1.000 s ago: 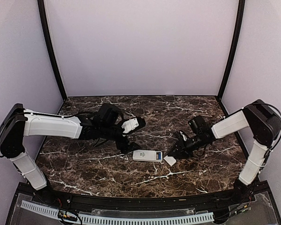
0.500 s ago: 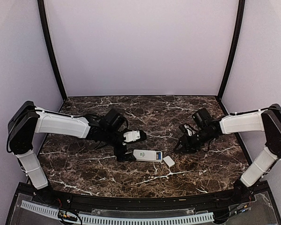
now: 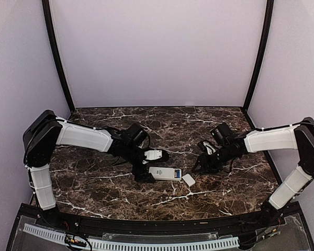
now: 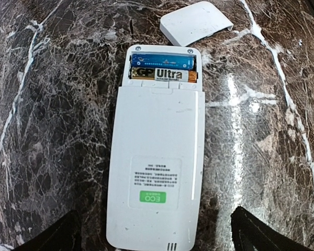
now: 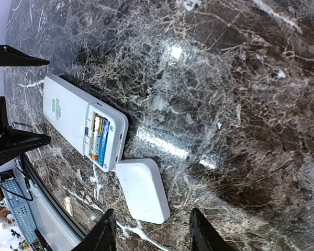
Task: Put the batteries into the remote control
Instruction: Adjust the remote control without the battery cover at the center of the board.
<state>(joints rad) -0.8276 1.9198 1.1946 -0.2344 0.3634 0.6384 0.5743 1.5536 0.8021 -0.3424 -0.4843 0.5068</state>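
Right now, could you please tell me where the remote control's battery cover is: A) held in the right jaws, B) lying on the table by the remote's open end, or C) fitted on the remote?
B: the battery cover lies flat on the marble table, beside the open battery compartment of the remote control.

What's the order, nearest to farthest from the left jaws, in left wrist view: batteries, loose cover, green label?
1. Green label, on the remote, near end.
2. Batteries, in its open bay, far end.
3. Loose cover, beyond the remote, right.
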